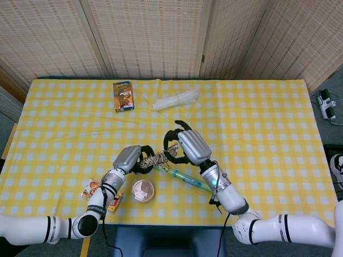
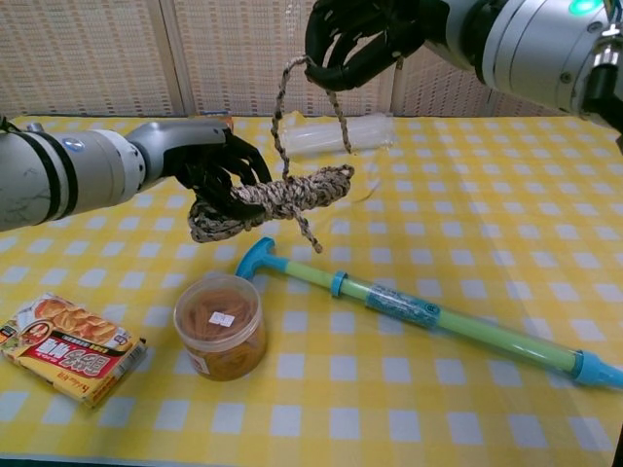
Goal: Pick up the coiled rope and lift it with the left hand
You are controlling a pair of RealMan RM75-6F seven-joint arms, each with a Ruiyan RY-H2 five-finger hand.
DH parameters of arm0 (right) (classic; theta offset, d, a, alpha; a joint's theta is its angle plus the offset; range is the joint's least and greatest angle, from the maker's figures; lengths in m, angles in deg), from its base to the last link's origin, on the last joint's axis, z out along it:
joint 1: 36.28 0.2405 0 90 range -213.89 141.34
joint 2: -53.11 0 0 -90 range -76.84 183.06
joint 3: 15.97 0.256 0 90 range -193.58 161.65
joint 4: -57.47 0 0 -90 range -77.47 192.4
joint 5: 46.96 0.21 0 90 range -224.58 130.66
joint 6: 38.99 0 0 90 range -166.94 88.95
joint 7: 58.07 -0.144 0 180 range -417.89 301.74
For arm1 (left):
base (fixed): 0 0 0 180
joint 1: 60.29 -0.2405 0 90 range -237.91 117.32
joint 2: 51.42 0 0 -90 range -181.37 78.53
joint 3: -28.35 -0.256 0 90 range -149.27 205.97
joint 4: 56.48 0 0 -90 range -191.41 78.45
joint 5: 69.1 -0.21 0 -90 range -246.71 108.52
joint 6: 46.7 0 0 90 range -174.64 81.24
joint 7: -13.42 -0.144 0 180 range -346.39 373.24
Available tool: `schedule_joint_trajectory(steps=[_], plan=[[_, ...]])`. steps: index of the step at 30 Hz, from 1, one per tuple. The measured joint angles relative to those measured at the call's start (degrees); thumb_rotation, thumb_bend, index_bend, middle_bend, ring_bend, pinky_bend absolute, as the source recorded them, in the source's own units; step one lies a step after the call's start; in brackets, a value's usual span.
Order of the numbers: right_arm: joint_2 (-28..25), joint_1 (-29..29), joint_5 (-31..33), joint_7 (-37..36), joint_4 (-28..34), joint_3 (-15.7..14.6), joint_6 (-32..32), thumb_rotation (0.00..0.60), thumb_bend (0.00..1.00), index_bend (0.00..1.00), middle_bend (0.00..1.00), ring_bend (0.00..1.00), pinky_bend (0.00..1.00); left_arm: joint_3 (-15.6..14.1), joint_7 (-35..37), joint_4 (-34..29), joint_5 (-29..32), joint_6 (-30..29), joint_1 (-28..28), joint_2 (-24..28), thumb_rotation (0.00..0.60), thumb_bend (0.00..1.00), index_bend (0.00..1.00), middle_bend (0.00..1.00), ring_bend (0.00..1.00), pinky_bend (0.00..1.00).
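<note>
We see the coiled rope (image 2: 273, 199) held off the table in our left hand (image 2: 219, 170), its loose end running up to our right hand (image 2: 355, 39) above. Below the left hand stands a jar (image 2: 220, 326), a packet (image 2: 68, 360) to its left, a pump (image 2: 428, 316) to its right.
</note>
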Motion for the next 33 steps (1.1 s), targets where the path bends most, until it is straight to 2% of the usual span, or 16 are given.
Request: schedule_joint_trajectory(steps=[4,9,15,23,33], plan=[[-0.98,-1.22,-3.48,-0.80,2.19,-1.94,-0.68,0.600,0.57,0.69,0.49,0.40,0.14,2.98,4.37,0.18,3.86,-0.51,-0.42,-0.31,0.600,0.71,0.58,0.63,0.64,0.74],[-2.48,-3.36,-7.33,-2.26,3.98,-5.37,-1.19,0.600,0.58,0.69,0.49,0.40,0.16,7.84,13.35,-0.04,7.00,0.25,-2.43,0.24,0.600,0.71,0.57,0.63,0.64,0.74],[-3.67,-6.13,-10.06,-6.35,2.00,-8.89,-1.24,0.600,0.58,0.69,0.49,0.40,0.16,13.22,25.00,-0.65,7.36,3.70,-6.46,2.60,0.600,0.71,0.57,0.63,0.63,0.74],[-3.06,-7.52,-9.26,-10.36,-4.99,-10.48,0.96,0.600,0.58,0.69,0.49,0.40,0.16,18.43,37.95,-3.43,0.71,7.93,-12.48,6.11,0.600,0.71,0.58,0.63,0.63,0.73],[-1.53,-6.81,-4.19,-10.53,-9.91,-8.84,3.30,0.600,0.58,0.70,0.49,0.40,0.16,21.13,48.26,-6.80,-9.17,12.86,-17.36,10.07,0.600,0.72,0.58,0.63,0.63,0.73]])
